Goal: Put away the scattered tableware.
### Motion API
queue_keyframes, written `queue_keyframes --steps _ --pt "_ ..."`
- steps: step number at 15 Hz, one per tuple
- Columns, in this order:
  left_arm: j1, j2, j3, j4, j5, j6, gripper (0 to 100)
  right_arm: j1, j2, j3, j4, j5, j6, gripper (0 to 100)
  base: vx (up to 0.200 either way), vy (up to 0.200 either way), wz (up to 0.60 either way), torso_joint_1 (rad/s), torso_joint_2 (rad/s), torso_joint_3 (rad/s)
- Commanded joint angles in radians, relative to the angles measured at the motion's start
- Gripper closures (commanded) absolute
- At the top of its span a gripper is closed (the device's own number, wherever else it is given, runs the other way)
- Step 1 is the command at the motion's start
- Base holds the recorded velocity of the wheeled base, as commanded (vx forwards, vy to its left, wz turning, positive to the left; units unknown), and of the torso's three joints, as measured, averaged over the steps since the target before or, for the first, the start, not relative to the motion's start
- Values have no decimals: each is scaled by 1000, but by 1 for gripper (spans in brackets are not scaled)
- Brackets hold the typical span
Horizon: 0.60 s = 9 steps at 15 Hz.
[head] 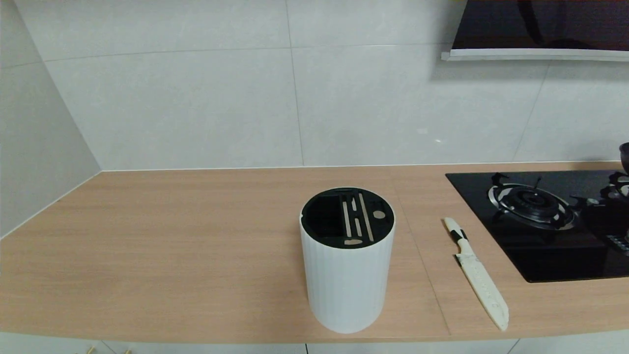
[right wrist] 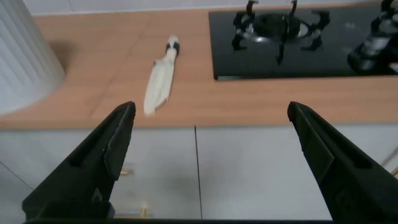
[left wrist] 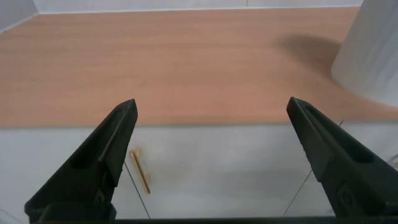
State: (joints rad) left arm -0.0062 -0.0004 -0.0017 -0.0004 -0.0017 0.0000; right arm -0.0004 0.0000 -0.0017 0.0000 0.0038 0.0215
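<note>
I read both grippers as released, jaws spread wide, level with the cabinet fronts below the counter edge: left gripper [left wrist: 211, 104], right gripper [right wrist: 210, 107]. Beyond the right gripper, well apart, the knife [right wrist: 160, 74] lies flat on the countertop [head: 196, 246], between the white holder [head: 347, 265] and the hob [head: 540, 236], handle toward the wall.

Holder [left wrist: 373, 56] partly beyond left wrist view's edge
</note>
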Motion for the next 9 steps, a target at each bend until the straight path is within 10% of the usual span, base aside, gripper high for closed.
queue_keyframes --steps 1,9 --pt "0 0 0 0 0 0 0 0 2 0 0 1 0 0 0 0 0 266 -569 -300" --pt "0 0 0 0 0 0 0 0 2 2 0 1 0 0 0 0 0 256 -537 -283"
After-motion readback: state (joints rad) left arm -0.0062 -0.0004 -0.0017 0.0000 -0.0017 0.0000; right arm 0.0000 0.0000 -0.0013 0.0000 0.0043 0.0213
